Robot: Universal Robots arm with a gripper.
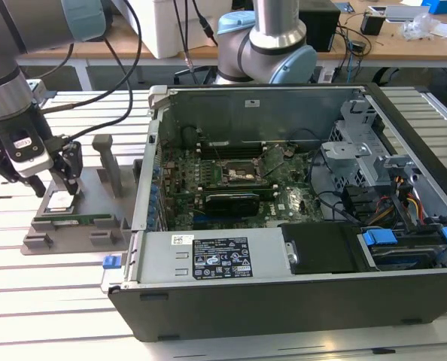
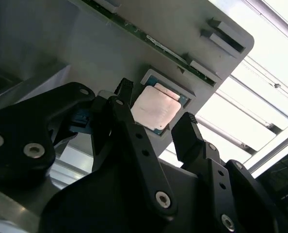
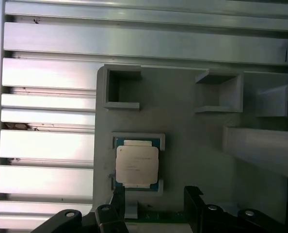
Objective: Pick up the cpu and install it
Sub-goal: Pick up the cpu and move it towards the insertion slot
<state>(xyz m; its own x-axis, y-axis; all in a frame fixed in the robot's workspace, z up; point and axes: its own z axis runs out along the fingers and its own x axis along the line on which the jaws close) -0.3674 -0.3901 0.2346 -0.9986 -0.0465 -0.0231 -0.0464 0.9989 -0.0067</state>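
Just below the claw (image 3: 155, 192), whose jaws stand apart and empty, lies the cpu (image 3: 136, 164): light, stiff, probably fragile underneath, best pinched by opposite edges.

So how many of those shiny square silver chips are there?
1. The flat square silver-grey metal-topped chip lies in its recess on the grey plastic holder, below the open black gripper. More could be hidden inside the open computer case.

The cpu (image 3: 136, 165) is pale silver, teal-rimmed; its holder (image 3: 192, 126) grey, the end effector (image 3: 155, 196) black
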